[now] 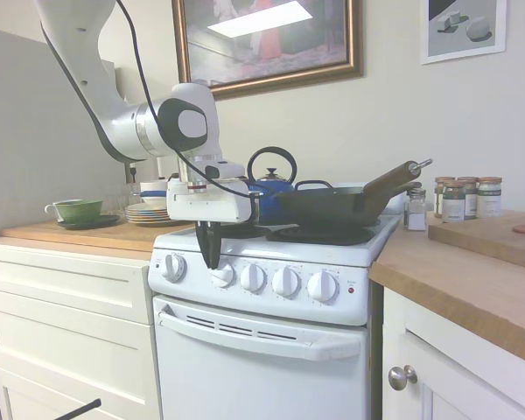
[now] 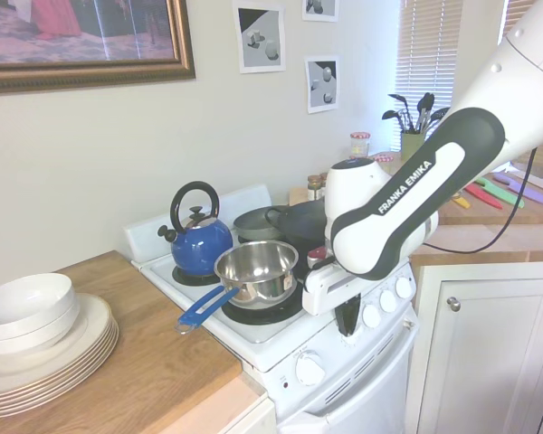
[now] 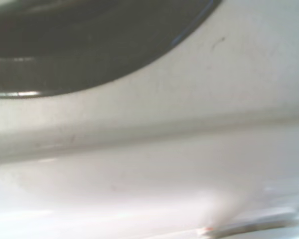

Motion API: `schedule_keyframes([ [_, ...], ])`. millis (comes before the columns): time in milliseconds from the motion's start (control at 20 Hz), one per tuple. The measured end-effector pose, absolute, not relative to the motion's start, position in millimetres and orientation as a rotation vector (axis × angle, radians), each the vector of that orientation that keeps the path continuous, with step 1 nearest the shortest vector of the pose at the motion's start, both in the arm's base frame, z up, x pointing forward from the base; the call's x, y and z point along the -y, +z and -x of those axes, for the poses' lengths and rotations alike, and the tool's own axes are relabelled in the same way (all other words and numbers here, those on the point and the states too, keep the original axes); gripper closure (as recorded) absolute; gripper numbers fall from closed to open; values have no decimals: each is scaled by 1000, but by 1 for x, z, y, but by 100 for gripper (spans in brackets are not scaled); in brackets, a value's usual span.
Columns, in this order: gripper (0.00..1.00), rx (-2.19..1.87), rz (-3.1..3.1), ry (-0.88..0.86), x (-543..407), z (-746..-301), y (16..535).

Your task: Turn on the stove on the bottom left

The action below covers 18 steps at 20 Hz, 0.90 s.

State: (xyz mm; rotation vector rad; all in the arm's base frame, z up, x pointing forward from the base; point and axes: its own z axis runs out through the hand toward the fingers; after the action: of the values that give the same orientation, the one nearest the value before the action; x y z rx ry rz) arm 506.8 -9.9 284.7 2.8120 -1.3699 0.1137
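The pincer (image 1: 212,259), seemingly clenched, hangs at the stove's (image 1: 271,302) second knob (image 1: 221,276) from the left edge, turning still undone.

The frame is blurred and taken at close range. A dark curved burner edge (image 3: 74,45) occupies the 10 to 12 o'clock region. The white stove surface (image 3: 199,99) fills the remainder. A soft ridge runs across it from 9 to 3 o'clock.
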Motion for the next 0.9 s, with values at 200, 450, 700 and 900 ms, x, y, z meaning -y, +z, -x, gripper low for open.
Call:
schedule_keyframes([
  [200, 100, 1367, -2805, 87, 10, -506, 274],
  [450, 100, 1366, -2758, 112, 6, -505, 269],
  [700, 100, 1356, -2712, 151, -3, -504, 266],
  [900, 100, 1347, -2694, 164, -5, -503, 262],
])
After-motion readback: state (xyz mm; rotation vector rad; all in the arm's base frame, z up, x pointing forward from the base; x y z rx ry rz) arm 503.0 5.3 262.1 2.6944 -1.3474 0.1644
